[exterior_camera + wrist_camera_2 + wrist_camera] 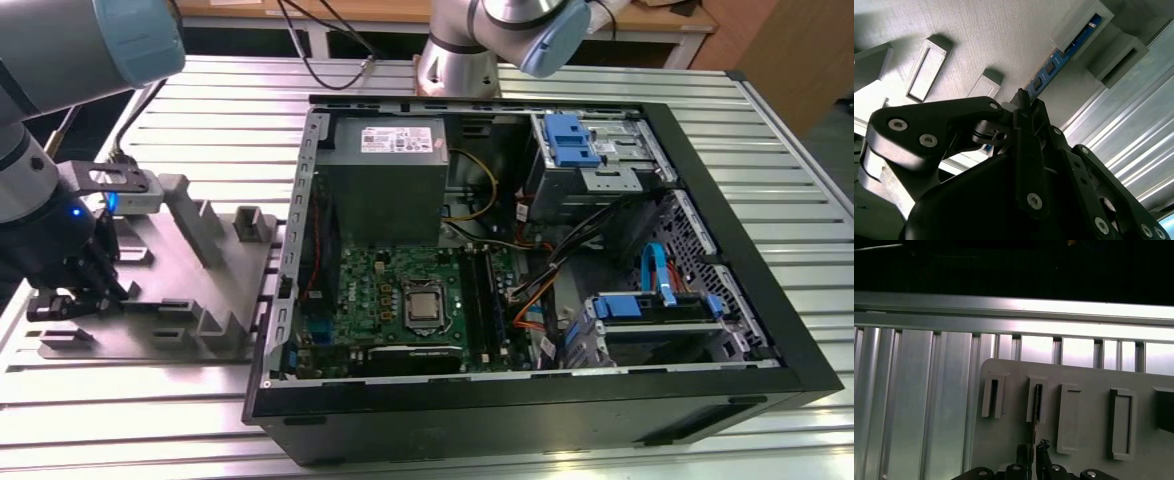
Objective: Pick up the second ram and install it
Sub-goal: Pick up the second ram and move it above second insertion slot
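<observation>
Beside the open computer case [534, 400], over the grey fixture plate [174, 290], finds the gripper [1033, 446] pinched narrow on the second ram [1051, 65], standing on edge in its holder slot; looks light, stiff, fragile, probably safest held by its bare edges

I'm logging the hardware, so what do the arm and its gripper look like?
Grey tubular arm with light-blue joint caps; black wrist part with a small blue light; black gripper of bolted links with silver screws.
</observation>
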You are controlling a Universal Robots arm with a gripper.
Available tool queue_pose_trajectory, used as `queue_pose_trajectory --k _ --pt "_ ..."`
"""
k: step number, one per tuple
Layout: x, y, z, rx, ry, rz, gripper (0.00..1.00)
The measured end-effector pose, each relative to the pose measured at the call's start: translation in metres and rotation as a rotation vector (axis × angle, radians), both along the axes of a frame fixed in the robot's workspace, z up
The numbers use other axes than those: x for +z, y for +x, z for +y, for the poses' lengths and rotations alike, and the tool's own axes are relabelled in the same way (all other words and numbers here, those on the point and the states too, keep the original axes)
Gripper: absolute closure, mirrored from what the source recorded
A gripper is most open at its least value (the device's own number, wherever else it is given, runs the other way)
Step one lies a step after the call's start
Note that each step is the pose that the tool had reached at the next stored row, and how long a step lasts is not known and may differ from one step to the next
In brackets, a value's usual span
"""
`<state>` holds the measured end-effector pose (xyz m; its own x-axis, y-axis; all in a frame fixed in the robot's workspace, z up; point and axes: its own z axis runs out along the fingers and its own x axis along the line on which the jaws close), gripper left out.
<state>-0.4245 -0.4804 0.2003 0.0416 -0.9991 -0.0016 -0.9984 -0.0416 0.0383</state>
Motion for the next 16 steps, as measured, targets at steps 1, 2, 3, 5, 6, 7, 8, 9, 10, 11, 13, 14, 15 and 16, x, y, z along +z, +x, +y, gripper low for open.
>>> queue_pose_trajectory --k 1,2,3,5,6,7,8,9,10,11,13,14,15,16 --pt "0.0000 0.0000 0.0000 0.000 0.0000 0.0000 0.78" --pt "0.0000 0.0000 0.0000 0.000 0.0000 0.0000 0.78" --pt "0.0000 0.0000 0.0000 0.000 0.0000 0.0000 0.78" --pt "0.0000 0.0000 0.0000 0.000 0.0000 0.0000 0.80" --pt "0.0000 0.0000 0.0000 0.000 -0.0001 0.0000 0.80" --pt "-0.0001 0.0000 0.0000 0.000 0.0000 0.0000 0.80" --pt "-0.0001 0.0000 0.0000 0.000 0.0000 0.0000 0.87" --pt "-0.0001 0.0000 0.0000 0.000 0.0000 0.0000 0.87" --pt "-0.0001 0.0000 0.0000 0.000 0.0000 0.0001 0.87" --pt "-0.0001 0.0000 0.0000 0.000 0.0000 0.0000 0.87" --pt "-0.0001 0.0000 0.0000 0.000 -0.0001 0.0001 0.87" --pt "-0.0001 0.0000 0.0000 0.000 0.0000 0.0000 0.87" --pt "-0.0001 0.0000 0.0000 0.000 -0.0001 0.0000 0.87" --pt "-0.0002 0.0000 0.0000 0.000 0.0000 0.0000 0.88"
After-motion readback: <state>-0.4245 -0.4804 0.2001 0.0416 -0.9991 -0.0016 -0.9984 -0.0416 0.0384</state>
